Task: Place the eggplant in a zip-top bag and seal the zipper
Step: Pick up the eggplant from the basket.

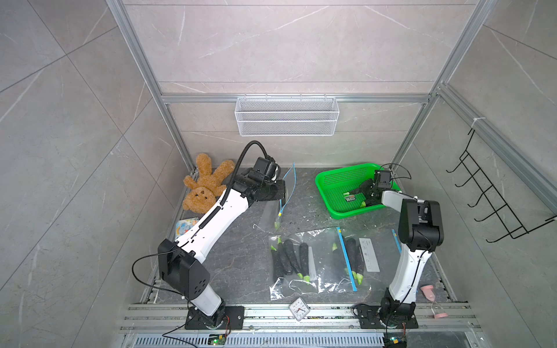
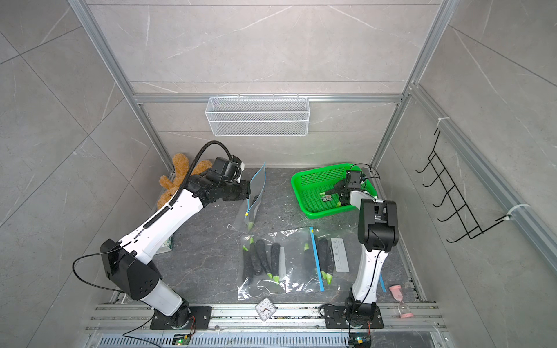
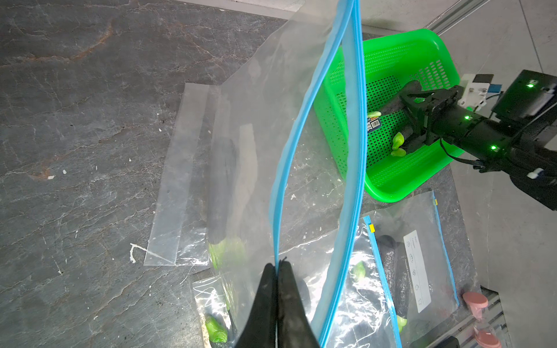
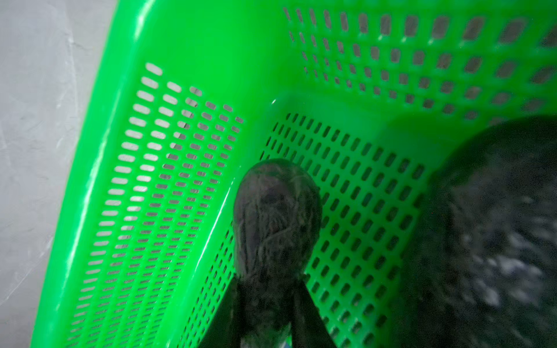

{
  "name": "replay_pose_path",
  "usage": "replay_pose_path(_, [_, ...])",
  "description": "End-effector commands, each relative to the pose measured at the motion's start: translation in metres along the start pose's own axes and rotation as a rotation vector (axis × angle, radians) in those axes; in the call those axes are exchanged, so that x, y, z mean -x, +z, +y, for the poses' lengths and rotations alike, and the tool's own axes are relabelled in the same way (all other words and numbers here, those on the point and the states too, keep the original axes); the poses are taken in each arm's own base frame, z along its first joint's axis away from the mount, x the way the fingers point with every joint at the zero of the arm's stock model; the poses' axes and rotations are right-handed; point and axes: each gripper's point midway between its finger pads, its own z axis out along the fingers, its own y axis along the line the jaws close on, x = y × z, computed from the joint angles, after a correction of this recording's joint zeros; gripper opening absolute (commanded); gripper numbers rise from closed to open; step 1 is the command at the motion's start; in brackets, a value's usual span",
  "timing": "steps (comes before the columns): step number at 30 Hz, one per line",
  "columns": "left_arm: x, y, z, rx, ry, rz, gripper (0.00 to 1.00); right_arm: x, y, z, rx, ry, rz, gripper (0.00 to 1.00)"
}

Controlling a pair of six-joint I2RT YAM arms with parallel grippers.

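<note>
My left gripper (image 1: 282, 192) (image 3: 276, 266) is shut on one blue zipper lip of a clear zip-top bag (image 1: 288, 182) (image 3: 301, 120), holding it upright above the table's middle. The bag's mouth gapes, its two blue strips (image 3: 357, 144) bowed apart. A dark eggplant with a green stem (image 3: 223, 192) shows through the bag's lower part. My right gripper (image 1: 369, 191) (image 4: 265, 289) reaches into the green basket (image 1: 328, 180) (image 4: 180, 45) at the back right. It is shut on a dark wrinkled eggplant (image 4: 275, 217), whose rounded end sticks out past the fingertips.
A second eggplant (image 4: 488, 226) lies in the basket beside the held one. Two bags with several eggplants (image 1: 289, 259) (image 1: 351, 256) lie at the front middle. A flat empty bag (image 3: 180, 180), plush bear (image 1: 205, 183), clock (image 1: 299, 308) and pink hourglass (image 1: 434, 301) sit around them.
</note>
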Motion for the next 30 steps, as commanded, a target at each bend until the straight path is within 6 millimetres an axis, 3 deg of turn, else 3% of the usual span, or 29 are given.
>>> replay_pose_path(1, [0.011, -0.018, -0.011, -0.059, 0.006, -0.058, 0.00, 0.014, -0.028, 0.015, 0.061, -0.051, -0.061, 0.16])
replay_pose_path(11, [0.007, -0.023, -0.016, -0.099, -0.024, -0.063, 0.00, 0.011, -0.096, 0.041, 0.181, -0.103, -0.062, 0.15])
replay_pose_path(18, [0.005, -0.027, -0.016, -0.108, -0.042, -0.070, 0.00, -0.003, -0.163, 0.086, 0.414, -0.206, -0.022, 0.15])
replay_pose_path(21, [0.005, -0.028, -0.014, -0.104, -0.043, -0.073, 0.00, -0.019, -0.196, 0.114, 0.472, -0.315, -0.016, 0.14])
replay_pose_path(26, [0.005, -0.032, -0.013, -0.098, -0.044, -0.080, 0.00, -0.051, -0.253, 0.183, 0.612, -0.464, -0.010, 0.14])
replay_pose_path(30, [0.003, -0.031, -0.012, -0.091, -0.044, -0.071, 0.00, -0.078, -0.285, 0.234, 0.712, -0.533, -0.023, 0.14])
